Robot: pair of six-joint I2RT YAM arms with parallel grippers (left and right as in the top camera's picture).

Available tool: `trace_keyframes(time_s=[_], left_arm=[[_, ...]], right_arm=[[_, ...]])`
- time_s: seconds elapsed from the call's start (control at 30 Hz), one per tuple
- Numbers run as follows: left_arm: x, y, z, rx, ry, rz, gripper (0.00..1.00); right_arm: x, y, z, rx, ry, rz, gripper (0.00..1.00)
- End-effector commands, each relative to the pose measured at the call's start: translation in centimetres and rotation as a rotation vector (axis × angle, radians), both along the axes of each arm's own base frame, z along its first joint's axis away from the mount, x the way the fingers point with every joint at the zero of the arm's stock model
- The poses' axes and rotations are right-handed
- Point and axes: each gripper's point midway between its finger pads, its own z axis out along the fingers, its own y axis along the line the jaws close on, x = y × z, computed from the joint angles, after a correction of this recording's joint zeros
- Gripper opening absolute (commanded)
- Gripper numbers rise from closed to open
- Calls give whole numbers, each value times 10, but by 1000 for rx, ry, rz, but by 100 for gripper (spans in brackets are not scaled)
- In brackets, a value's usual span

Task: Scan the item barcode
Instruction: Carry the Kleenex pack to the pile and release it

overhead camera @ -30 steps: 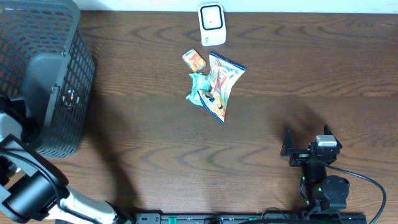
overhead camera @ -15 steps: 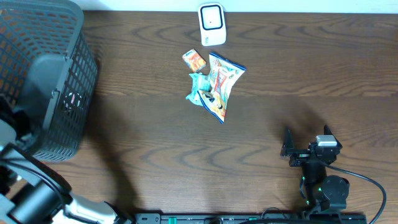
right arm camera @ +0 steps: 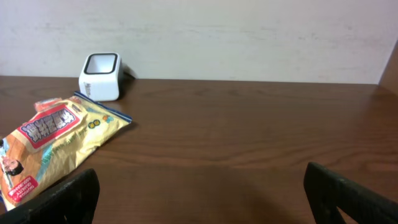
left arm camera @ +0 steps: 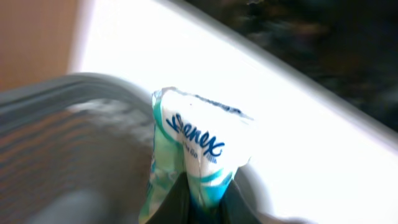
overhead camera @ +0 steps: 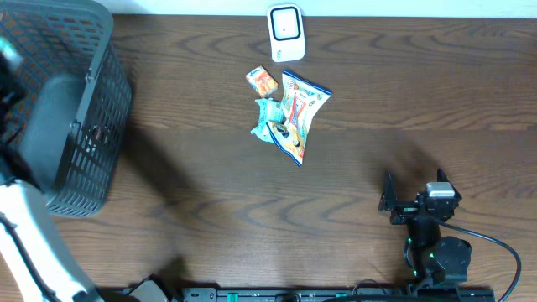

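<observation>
Left gripper [left arm camera: 202, 194] just clamped on the tissue pack [left arm camera: 199, 149] and the arm has swung up, so the pack now hangs over the basket [overhead camera: 80, 126] rim. Pick looks done; the scanner [overhead camera: 285, 33], well right of basket, is still out. Right gripper [overhead camera: 413, 176] gapes wide, idle.

Kleenex in blue script on tissue pack [left arm camera: 200, 157], snack bag [right arm camera: 55, 144] lettering (too small) unreadable

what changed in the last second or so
The left arm swung up over the basket, which shifted slightly to the right. The left gripper has closed on a Kleenex pack. The right gripper, open, the scanner and the snack bags stayed put.
</observation>
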Motion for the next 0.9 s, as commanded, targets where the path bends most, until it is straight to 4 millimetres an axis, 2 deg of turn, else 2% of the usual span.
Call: trace_keyframes(time_s=[0.0, 0.07, 0.13, 0.23, 0.3, 0.53, 0.57, 0.6, 0.77, 0.87], left_arm=[[13, -93, 40, -68, -104, -295, 7], [20, -129, 40, -52, -101, -384, 7], [26, -165, 28, -34, -62, -474, 8], [33, -217, -3, 26, 28, -613, 8], [39, -246, -31, 72, 107, -669, 7], [64, -301, -134, 132, 402, -647, 8], [66, -309, -147, 137, 432, -658, 15], [67, -316, -157, 138, 455, -672, 24], [66, -348, -205, 133, 559, -744, 24], [64, -359, -222, 133, 598, -769, 40]], right_arm=[[0, -2, -1, -15, 2, -8, 99], [0, -2, -1, -15, 2, -7, 99], [0, -2, -1, -15, 2, -8, 99], [0, -2, -1, -15, 2, -7, 99], [0, -2, -1, -15, 2, -7, 99], [0, -2, -1, -15, 2, -8, 99], [0, -2, -1, -15, 2, -7, 99], [0, -2, -1, -15, 2, -7, 99], [0, -2, -1, -15, 2, -8, 99], [0, -2, -1, -15, 2, -7, 99]])
